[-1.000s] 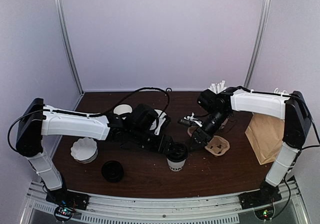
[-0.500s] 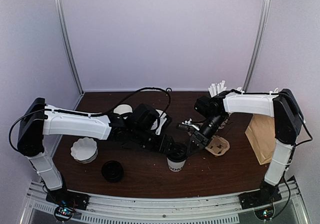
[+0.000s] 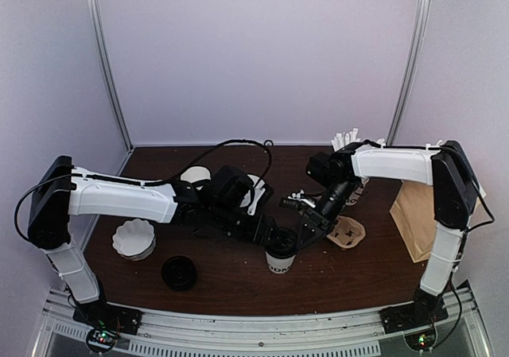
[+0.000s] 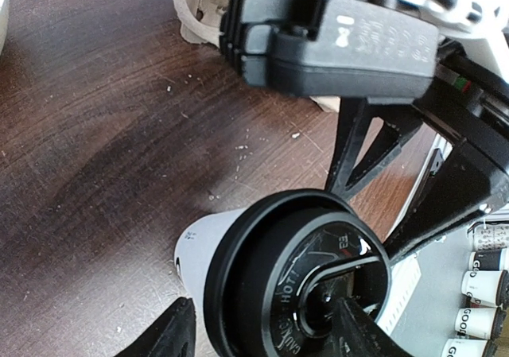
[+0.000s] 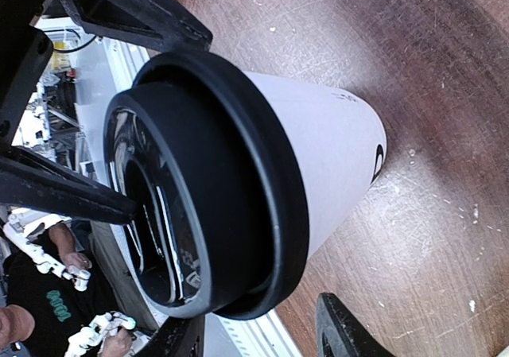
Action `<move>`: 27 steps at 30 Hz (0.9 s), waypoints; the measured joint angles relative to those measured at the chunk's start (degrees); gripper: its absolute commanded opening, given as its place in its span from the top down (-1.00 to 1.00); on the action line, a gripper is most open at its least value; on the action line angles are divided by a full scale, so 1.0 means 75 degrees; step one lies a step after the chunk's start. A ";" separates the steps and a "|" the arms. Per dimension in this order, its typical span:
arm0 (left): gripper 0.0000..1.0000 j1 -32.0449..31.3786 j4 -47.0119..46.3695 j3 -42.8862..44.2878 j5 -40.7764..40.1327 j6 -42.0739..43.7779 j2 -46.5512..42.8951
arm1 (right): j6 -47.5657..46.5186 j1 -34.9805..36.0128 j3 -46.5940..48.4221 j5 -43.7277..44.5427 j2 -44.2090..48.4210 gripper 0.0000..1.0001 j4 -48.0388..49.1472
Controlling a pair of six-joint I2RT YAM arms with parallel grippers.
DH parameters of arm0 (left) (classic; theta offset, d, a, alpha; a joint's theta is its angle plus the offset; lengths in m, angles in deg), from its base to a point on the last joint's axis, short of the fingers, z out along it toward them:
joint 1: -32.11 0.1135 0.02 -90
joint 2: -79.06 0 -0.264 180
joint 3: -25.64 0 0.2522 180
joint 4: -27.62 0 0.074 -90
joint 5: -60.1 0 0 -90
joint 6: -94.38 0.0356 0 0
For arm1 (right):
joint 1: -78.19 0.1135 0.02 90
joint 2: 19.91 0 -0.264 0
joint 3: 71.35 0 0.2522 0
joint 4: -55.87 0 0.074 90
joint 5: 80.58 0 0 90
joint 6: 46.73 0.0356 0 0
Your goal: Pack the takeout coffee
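- Top view: the coffee cup [image 3: 279, 255], white with a black lid, stands upright on the table [image 3: 238, 285]. It is about midway between the table's left and right edges and nearer the near edge than the far one.
- The left hand [image 3: 268, 235] reaches in from the cup's left and the right hand [image 3: 307, 230] from its right, both at lid height, so the cup sits between them. A paper bag [image 3: 419, 214] stands near the table's right edge, well apart from the cup.
- Left wrist view: the lid sits just ahead of the left hand. One of its fingers [image 4: 169, 335] lies just beside the white wall and the other crosses in front of the lid top. They are spread apart, but I cannot tell whether they press on the cup.
- Right wrist view: the cup lies just ahead of the right hand's fingers [image 5: 346, 333], which are spread apart. Bare table shows between this finger and the cup wall, so nothing is gripped. The other finger is just beside the lid rim.
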 measured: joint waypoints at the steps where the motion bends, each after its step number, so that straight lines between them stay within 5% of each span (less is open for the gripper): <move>1: -0.22 0.0000 -0.0006 -0.0006 0.0000 0.0000 0.0000 | -0.0003 0.0023 0.0035 0.0085 0.0009 0.04 -0.0017; 13: -0.43 0.0003 0.0187 -0.0038 -0.0221 0.0312 -0.0224 | -0.0344 0.0099 0.0816 0.1072 -0.0026 -0.01 -0.0254; 27: -0.45 0.0000 0.0475 -0.0137 -0.0539 0.0437 -0.0801 | -0.0595 -0.0119 0.1326 0.1151 -0.0227 -0.10 -0.0163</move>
